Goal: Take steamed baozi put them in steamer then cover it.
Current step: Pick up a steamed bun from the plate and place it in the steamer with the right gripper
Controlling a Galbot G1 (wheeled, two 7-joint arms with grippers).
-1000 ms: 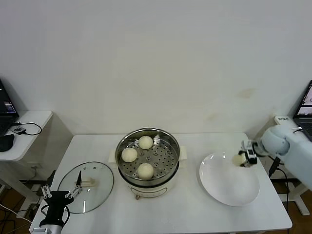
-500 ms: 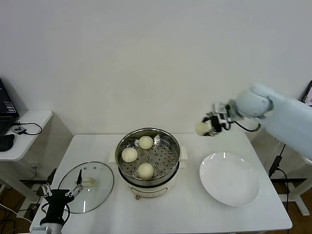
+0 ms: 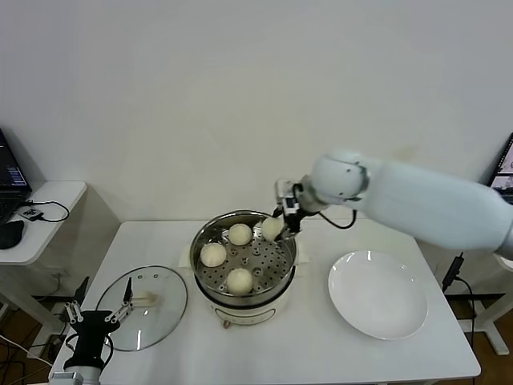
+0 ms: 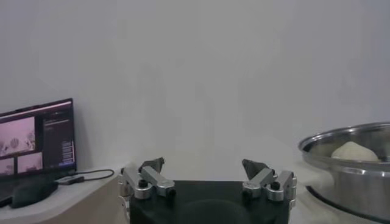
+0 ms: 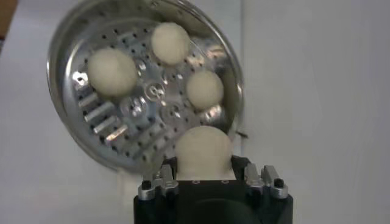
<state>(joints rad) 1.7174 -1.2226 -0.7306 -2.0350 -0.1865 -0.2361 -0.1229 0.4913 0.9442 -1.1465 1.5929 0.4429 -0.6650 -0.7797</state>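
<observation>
The steel steamer [image 3: 200, 245] [image 5: 61, 115] stands mid-table on its white base, three cream-white baozi [image 3: 240, 281] on its perforated tray. My right gripper [image 3: 277, 227] [image 5: 203, 159] is shut on a fourth baozi [image 3: 272, 228] [image 5: 203, 149], holding it just above the steamer's far right rim. The glass cover [image 3: 164, 309] with its cream handle lies flat on the table, left of the steamer. My left gripper [image 3: 99, 317] [image 4: 204, 173] hangs open and holds nothing at the table's front left corner, beside the cover.
An empty white plate [image 3: 377, 295] lies right of the steamer. A side table [image 3: 48, 200] with a laptop and cables stands at the far left. The white wall runs close behind the table.
My right arm has carried the baozi from over the plate, up and leftward, down to the steamer's far right rim. The left arm has stayed in place.
</observation>
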